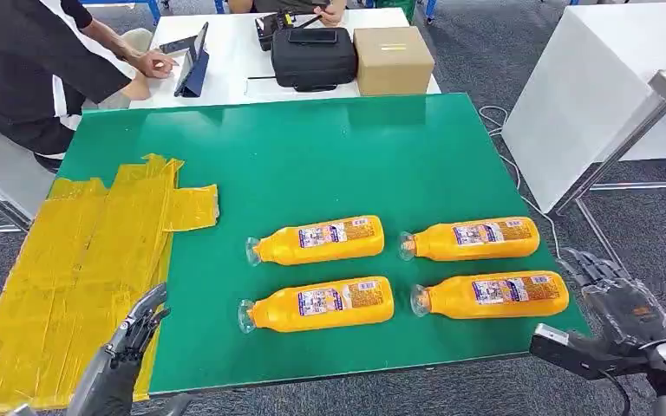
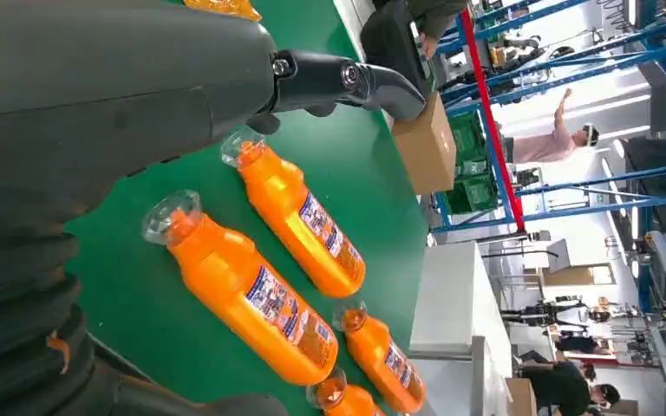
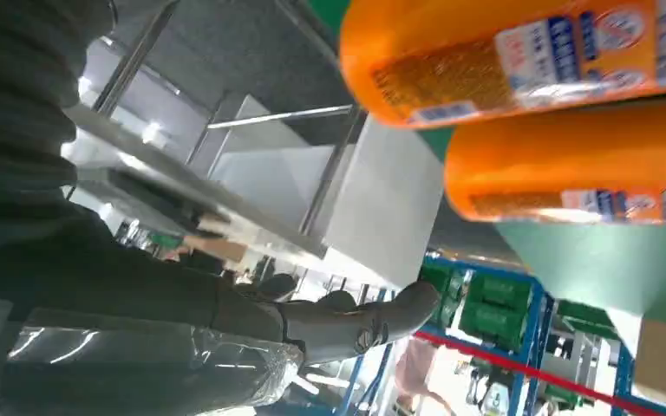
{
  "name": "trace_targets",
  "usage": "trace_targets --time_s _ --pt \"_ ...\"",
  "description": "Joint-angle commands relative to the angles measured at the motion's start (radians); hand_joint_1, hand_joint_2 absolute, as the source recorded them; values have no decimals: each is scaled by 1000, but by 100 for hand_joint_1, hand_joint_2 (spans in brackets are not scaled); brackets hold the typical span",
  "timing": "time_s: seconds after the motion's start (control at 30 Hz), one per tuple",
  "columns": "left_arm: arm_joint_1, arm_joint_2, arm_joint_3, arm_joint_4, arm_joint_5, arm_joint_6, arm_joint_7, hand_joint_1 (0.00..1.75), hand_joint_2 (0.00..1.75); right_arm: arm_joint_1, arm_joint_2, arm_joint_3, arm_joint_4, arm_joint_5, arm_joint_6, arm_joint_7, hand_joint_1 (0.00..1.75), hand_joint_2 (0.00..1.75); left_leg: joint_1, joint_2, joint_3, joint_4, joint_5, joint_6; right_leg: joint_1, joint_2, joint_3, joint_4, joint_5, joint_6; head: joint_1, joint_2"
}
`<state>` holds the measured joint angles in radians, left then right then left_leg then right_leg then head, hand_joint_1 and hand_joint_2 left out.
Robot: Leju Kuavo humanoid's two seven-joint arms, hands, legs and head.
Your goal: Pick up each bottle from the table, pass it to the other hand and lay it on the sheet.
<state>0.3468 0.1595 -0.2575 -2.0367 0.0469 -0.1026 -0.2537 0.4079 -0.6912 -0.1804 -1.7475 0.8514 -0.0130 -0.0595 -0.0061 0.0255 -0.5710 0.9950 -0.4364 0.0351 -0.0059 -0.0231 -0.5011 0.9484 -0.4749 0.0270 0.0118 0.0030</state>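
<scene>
Several orange bottles with clear caps lie on their sides on the green table, caps pointing left: near-left bottle, far-left bottle, near-right bottle, far-right bottle. A yellow sheet covers the table's left side. My left hand hovers at the table's front left corner over the sheet's edge, fingers apart, holding nothing. Just off the table's front right corner is my right hand, open and empty, beside the near-right bottle's base. The left wrist view shows the bottles beyond the thumb.
A person in black sits at the back left by a white table carrying a black bag, a cardboard box and a tablet. A white table stands to the right, with a cable on the floor.
</scene>
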Motion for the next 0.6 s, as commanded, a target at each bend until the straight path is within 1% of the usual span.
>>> trace_targets --time_s 0.03,0.07,0.2,0.33,0.37,0.4,0.43,0.6 --pt "16 34 9 45 13 12 -24 0 175 -114 14 174 189 -58 4 -24 0 175 2 0 3 -2 0 -2 1 2 3 -3 1 -1 0 0" --pt "16 36 8 46 16 12 -28 0 175 -122 11 192 195 -61 9 -20 0 175 2 -1 5 -3 0 -3 1 2 5 -4 1 -1 0 0" --pt "17 49 5 58 27 19 -38 0 175 -162 -8 255 216 -81 43 -15 0 175 1 0 4 -3 -1 -3 1 4 5 -4 0 -1 0 0" --pt "23 53 8 57 39 28 -46 0 175 -211 -21 303 254 -86 54 -19 0 175 1 0 4 -2 0 -2 1 3 4 -3 0 -1 0 0" --pt "26 51 9 55 39 29 -46 0 175 -221 -23 312 262 -86 56 -21 0 175 1 -1 7 -4 -1 -4 0 5 7 -4 0 -2 0 0" --pt "28 49 10 52 39 30 -44 0 175 -238 -25 325 275 -87 61 -24 0 175 1 1 3 -2 -1 -2 1 4 3 -3 1 -1 0 0" --pt "30 48 10 51 39 31 -42 0 175 -252 -28 339 286 -88 63 -25 0 175 1 0 4 -2 -1 -2 0 4 4 -3 0 -1 0 0" --pt "47 56 7 44 40 44 -42 0 175 -329 -13 408 331 -86 69 -41 0 175 1 1 5 -3 -1 -3 1 5 5 -4 1 -1 0 0"
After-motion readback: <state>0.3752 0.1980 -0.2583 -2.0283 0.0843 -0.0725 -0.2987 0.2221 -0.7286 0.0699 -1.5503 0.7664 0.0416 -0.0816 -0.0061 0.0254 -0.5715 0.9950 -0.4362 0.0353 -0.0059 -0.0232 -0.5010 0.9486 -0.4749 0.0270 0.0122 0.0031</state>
